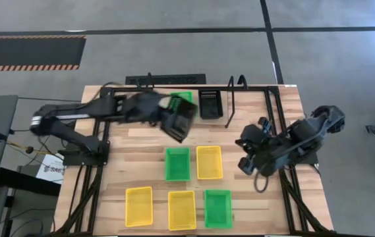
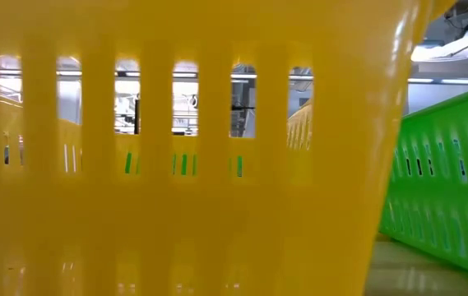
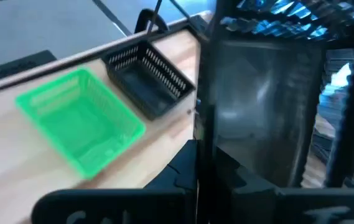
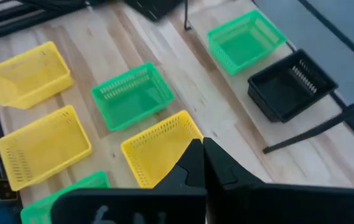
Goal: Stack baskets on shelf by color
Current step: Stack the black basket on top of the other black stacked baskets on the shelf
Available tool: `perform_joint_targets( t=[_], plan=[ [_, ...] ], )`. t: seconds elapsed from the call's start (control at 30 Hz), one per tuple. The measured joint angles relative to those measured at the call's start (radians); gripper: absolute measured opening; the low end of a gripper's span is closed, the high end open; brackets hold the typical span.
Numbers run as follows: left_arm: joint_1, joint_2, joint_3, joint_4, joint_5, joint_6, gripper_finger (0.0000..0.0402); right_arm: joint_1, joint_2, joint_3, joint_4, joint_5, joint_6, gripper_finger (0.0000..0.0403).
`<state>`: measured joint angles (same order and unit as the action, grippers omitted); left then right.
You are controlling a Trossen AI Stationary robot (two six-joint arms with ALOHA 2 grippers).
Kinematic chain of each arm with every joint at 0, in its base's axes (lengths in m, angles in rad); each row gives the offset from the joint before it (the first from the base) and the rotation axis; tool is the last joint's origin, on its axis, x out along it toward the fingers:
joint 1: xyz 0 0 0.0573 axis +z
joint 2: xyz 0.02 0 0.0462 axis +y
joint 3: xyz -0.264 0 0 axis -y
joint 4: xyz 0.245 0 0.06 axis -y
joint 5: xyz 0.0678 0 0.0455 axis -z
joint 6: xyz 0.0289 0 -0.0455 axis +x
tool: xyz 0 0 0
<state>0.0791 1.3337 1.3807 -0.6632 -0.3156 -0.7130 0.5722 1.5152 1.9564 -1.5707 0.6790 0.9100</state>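
My left gripper reaches over the table's far middle and is shut on a black basket, which is tilted in the air. Behind it, by the far edge, a green basket and another black basket rest flat on the wood. The shelf's thin black tubes stand just right of them. On the near half lie two green baskets and three yellow ones. My right gripper is moving, shut, above the table's right side. My left gripper pinches one wall of the black basket at its rim, one finger inside and one outside. The basket is lifted clear of the table and hangs tilted, its open side turned toward the wrist camera.
The table's black frame runs along its edges. Bare wood lies between the far baskets and the near group. In the low view a yellow basket fills the picture, with a green one to its right.
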Motion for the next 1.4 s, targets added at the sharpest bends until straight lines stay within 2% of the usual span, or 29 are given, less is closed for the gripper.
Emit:
perform_joint_targets(
  t=[0.17,0.23,0.37,0.47,0.53,0.83,0.9,1.13,1.27,1.4],
  plan=[
    [0.084,0.245,0.215,0.007,0.068,0.030,0.0000,0.044,-0.091,0.000,0.000,0.075,-0.108,0.0000],
    [0.112,0.344,0.298,-0.004,0.110,0.016,0.0000,0.062,-0.130,0.000,0.000,0.136,-0.159,0.0000],
    [0.152,0.512,0.445,-0.009,0.171,-0.038,0.0000,0.085,-0.211,0.000,0.000,0.344,-0.251,0.0000],
    [0.169,0.599,0.529,-0.032,0.185,-0.089,0.0000,0.093,-0.273,0.000,0.000,0.511,-0.318,0.0000],
    [0.176,0.637,0.569,-0.053,0.185,-0.117,0.0000,0.087,-0.316,0.000,0.000,0.583,-0.361,0.0000],
    [0.209,0.662,0.609,-0.126,0.071,-0.165,0.0000,-0.098,-0.412,0.000,0.000,0.751,-0.481,0.0000],
    [0.219,0.662,0.609,-0.138,0.027,-0.165,0.0000,-0.145,-0.427,0.000,0.000,0.753,-0.498,0.0000],
    [0.246,0.662,0.609,-0.110,-0.014,-0.180,0.0000,-0.293,-0.484,0.000,-0.001,0.766,-0.563,0.0000],
    [0.245,0.672,0.609,-0.048,-0.037,-0.232,0.0000,-0.381,-0.521,0.000,0.000,0.816,-0.569,0.0000],
    [0.228,0.712,0.608,-0.008,-0.076,-0.305,0.0000,-0.444,-0.554,0.000,0.000,0.806,-0.601,0.0000]
  ],
)
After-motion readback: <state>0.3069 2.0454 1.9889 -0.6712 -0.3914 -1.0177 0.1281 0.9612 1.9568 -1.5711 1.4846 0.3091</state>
